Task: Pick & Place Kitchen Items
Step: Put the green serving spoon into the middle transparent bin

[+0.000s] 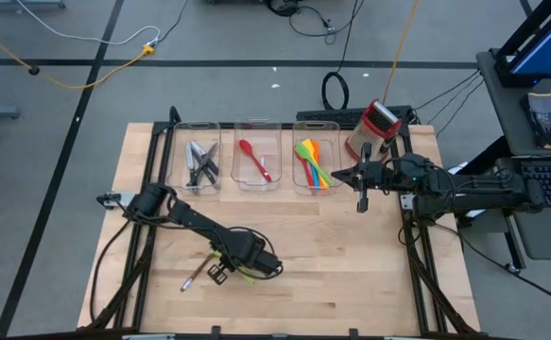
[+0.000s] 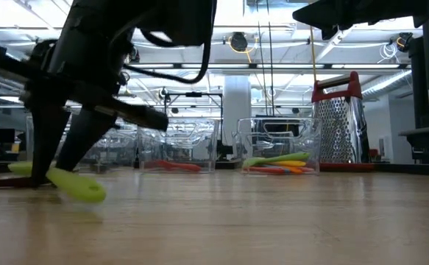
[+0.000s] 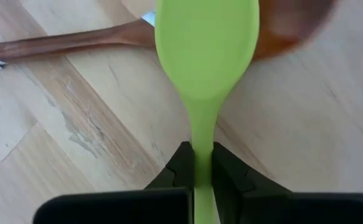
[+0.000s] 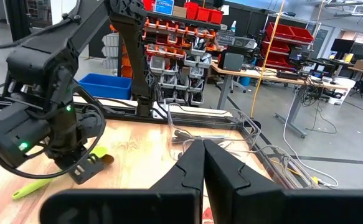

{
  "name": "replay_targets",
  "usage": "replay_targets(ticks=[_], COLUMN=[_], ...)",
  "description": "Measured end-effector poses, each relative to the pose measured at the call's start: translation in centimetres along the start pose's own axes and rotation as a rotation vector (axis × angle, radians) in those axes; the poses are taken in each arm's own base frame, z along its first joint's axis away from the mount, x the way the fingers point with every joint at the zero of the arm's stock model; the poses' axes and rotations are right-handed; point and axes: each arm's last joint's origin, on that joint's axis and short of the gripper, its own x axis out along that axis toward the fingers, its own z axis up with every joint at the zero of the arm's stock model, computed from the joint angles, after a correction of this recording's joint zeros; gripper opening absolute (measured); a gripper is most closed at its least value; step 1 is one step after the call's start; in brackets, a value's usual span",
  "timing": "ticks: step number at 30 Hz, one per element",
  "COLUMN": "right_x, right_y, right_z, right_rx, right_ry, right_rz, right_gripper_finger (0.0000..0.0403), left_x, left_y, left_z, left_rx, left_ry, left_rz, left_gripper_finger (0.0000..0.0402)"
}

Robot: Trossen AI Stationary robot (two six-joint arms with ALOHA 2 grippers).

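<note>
The green spoon (image 3: 205, 56) is lying near the tabletop's (image 1: 351, 255) front edge, and my left hand (image 3: 200, 171) is pinching its handle, bowl pointing straight ahead of it. My right hand (image 4: 201, 163) is waiting pressed together by the bins (image 1: 256, 156), far edge.

I saw three bins in a row at the back of the tabletop (image 1: 351, 246). The left bin (image 1: 198, 162) held the knives (image 1: 200, 162). The middle bin (image 1: 256, 161) held one spoon (image 1: 254, 159). The right bin (image 1: 315, 162) held several spatulas (image 1: 313, 165). The grater (image 1: 373, 127) stood just right of that bin. Near the front, a spoon (image 3: 206, 56) lay over a wooden spoon (image 3: 63, 42).
</note>
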Motion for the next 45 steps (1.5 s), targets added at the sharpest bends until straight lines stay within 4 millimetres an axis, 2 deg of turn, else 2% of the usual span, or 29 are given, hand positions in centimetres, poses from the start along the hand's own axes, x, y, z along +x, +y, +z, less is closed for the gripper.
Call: replay_targets(ticks=[8, 13, 18, 24, 29, 33, 38, 45], right_x=[0.0, 0.0, 0.0, 0.0, 0.0, 0.0, 0.0, 0.0], right_y=[0.0, 0.0, 0.0, 0.0, 0.0, 0.0, 0.0, 0.0], right_z=[0.0, 0.0, 0.0, 0.0, 0.0, 0.0, 0.0, 0.0], right_rx=[0.000, 0.000, 0.000, 0.000, 0.000, 0.000, 0.000, 0.000], right_ry=[0.000, 0.000, 0.000, 0.000, 0.000, 0.000, 0.000, 0.000], right_rz=[-0.002, -0.002, -0.003, -0.003, -0.003, -0.002, -0.001, -0.003], right_gripper_finger=[0.0000, 0.0000, 0.0000, 0.0000, 0.0000, 0.0000, 0.0000, 0.0000], left_x=[-2.7, -5.4, -8.7, -13.1, -16.3, -18.6, -20.8, -21.7], left_y=[0.6, 1.1, 1.4, 0.4, -1.4, -3.7, -7.5, -12.8], left_z=[0.4, 0.2, 0.2, 0.3, 1.3, 2.7, 5.1, 9.4], left_rx=[0.036, 0.086, 0.142, 0.234, 0.328, 0.406, 0.512, 0.619], left_ry=[-0.048, -0.065, -0.094, -0.137, -0.237, -0.308, -0.366, -0.409], left_rz=[-0.010, -0.057, -0.252, -0.615, -0.818, -0.886, -0.904, -0.815], left_gripper_finger=[0.0020, 0.0017, 0.0017, 0.0017, 0.0017, 0.0017, 0.0021, 0.0017])
